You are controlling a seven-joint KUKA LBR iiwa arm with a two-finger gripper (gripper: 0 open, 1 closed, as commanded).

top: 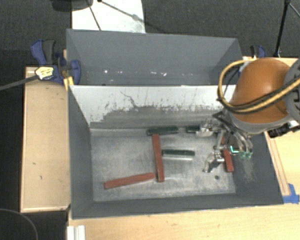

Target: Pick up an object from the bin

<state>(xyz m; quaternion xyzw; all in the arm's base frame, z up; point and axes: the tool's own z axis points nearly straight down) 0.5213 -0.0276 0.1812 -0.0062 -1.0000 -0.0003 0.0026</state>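
Grey metal bin (81,149) with scuffed floor, seen from above. The arm enters from the right, its rounded orange wrist cover (260,95) hanging over the bin's right wall, with black and yellow cables (224,86) looped round it.

The gripper (220,162) is low over the right part of the floor, near the right wall, pointing down. A short reddish-brown rectangular block (229,163) sits right at the gripper's right side, slightly tilted, apparently touching the metalwork. The clutter of parts there is hard to read. I cannot tell how far the claw is open, or whether the block is gripped or just lying beside it.

Other things in the bin:
- Long reddish-brown flat bar (158,158) mid-floor, running near to far.
- Second long reddish-brown flat bar (129,180) lies crosswise at front left, its right end meeting the lower end of the first, making a rough L.
- Dark green slim bar (163,131) lies along the foot of the back wall, by the top end of the upright red bar.
- Smaller dark green piece (192,129) just to its right, near the gripper's upper parts.
- Third dark green slim bar (178,154) lies crosswise mid-floor, just right of the upright red bar, between it and the gripper, apart from the gripper.
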